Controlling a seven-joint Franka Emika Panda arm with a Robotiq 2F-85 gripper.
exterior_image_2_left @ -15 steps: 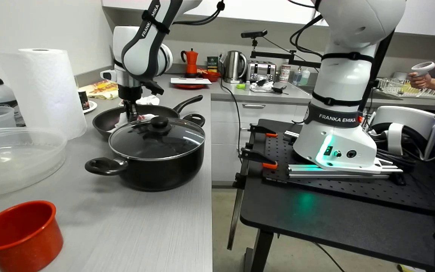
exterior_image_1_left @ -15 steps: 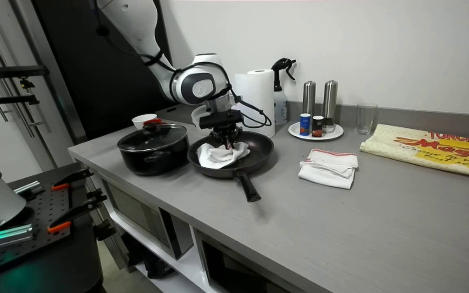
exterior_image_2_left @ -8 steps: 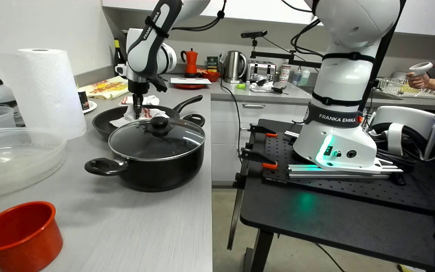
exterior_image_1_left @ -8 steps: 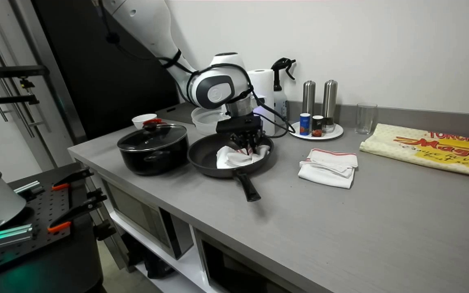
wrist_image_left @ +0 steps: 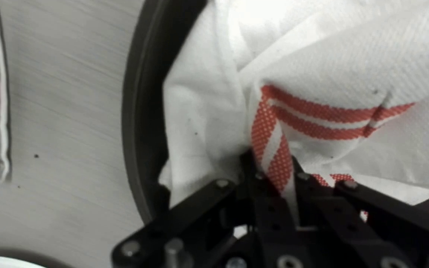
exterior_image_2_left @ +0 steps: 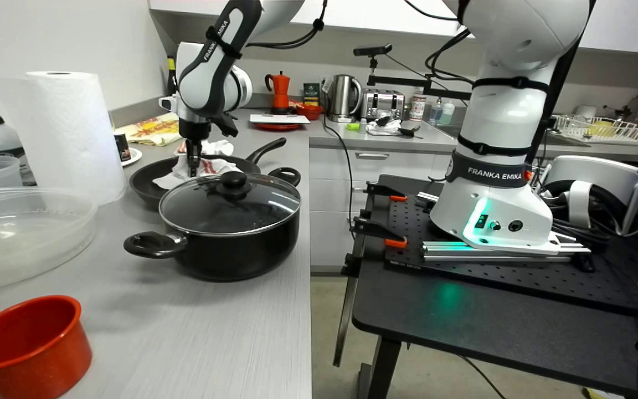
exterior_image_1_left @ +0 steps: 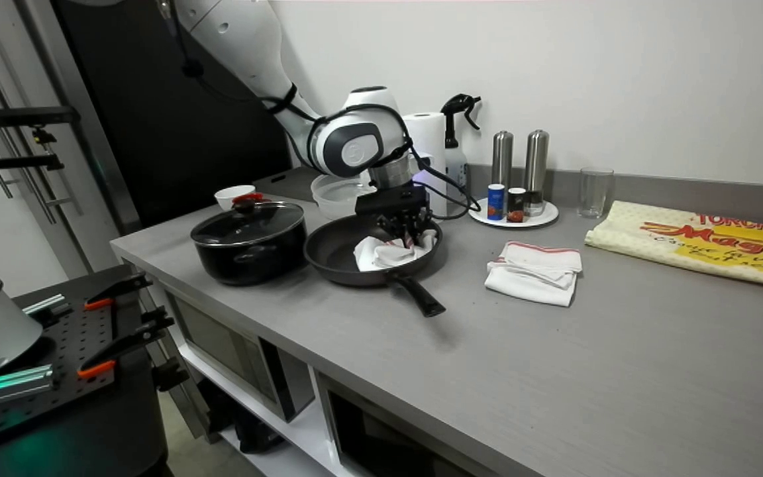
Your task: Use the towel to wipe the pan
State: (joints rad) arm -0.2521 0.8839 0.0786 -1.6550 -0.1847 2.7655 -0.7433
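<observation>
Looks like mid-wipe, and the bare side is to the left

So the desk (exterior_image_1_left: 593, 377) carries the whole lot (left/right as in an exterior view, near = our side). The arm (exterior_image_1_left: 348, 142) leans in from the left; it's the only one, so no arm to choose. The pan (exterior_image_1_left: 332, 250) is next: on the desk, handle (exterior_image_1_left: 419, 296) sticking out toward the near right, nothing holding it. The pot (exterior_image_1_left: 249, 238) is just beside it on the left; can't tell if they touch. The towel (exterior_image_1_left: 381, 254) is inside the pan, bunched up toward the right, no real long axis. A folded cloth (exterior_image_1_left: 535, 275) sits apart, farther right. Last, the fingers (wrist_image_left: 318, 204): in the wrist view they're squeezed in close with a red-striped fold of towel pinched between them.

What the next stroke hangs on, imo: fingers and towel are toward the pan's right wall, so the uncovered floor lies to their left. I'd guess the sweep goes that way. Push too hard and the loose pan could scoot into the pot.
</observation>
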